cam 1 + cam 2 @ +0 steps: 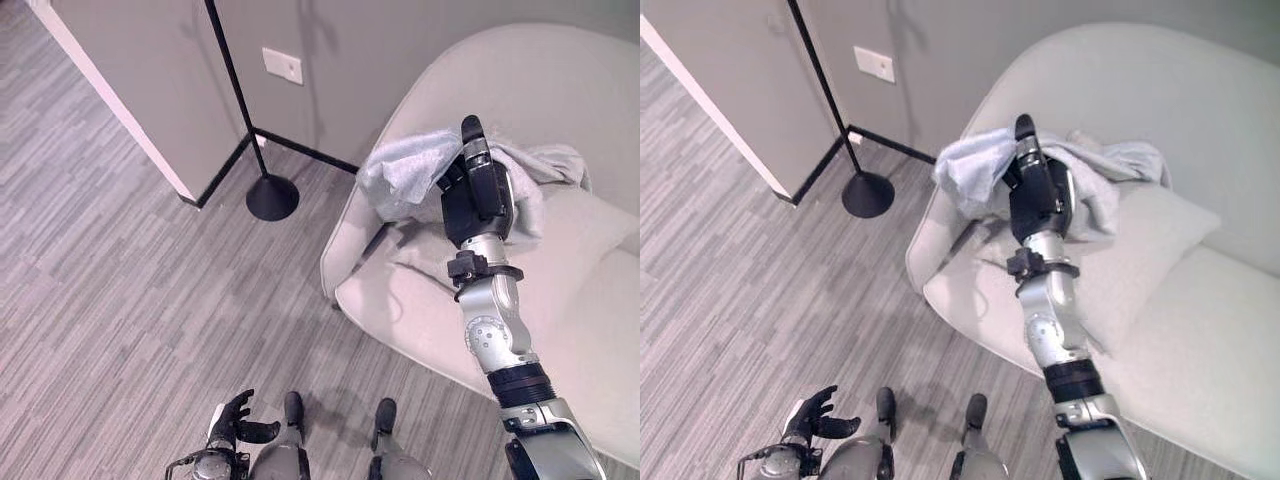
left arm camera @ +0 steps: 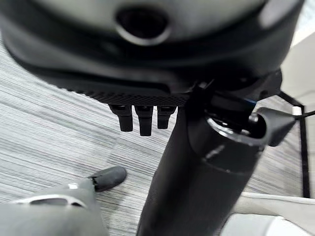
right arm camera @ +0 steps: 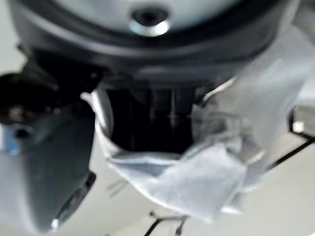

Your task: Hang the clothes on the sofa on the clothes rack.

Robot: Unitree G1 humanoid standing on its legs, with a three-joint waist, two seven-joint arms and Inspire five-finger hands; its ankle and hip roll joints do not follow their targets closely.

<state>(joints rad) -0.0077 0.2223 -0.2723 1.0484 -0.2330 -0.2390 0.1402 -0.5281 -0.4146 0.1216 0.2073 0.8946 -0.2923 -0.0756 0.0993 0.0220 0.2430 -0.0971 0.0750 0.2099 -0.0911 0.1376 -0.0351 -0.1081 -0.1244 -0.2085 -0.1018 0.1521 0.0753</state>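
Note:
A light grey garment [image 1: 400,175] lies bunched on the pale sofa [image 1: 560,90], draped over its left armrest and a cushion. My right hand [image 1: 478,195] reaches into the garment from the front, its thumb standing up above the cloth. In the right wrist view the garment [image 3: 197,182] wraps round the curled fingers. The clothes rack shows as a thin black pole [image 1: 230,70] on a round black base [image 1: 272,197], left of the sofa by the wall. My left hand [image 1: 235,420] hangs low over the floor, fingers relaxed, holding nothing.
A pale cushion [image 1: 1150,240] lies on the seat under the garment. A grey partition with a white edge [image 1: 110,100] juts out left of the rack. A white wall plate [image 1: 282,66] sits behind the pole. Striped grey floor [image 1: 120,280] spreads between me and the rack.

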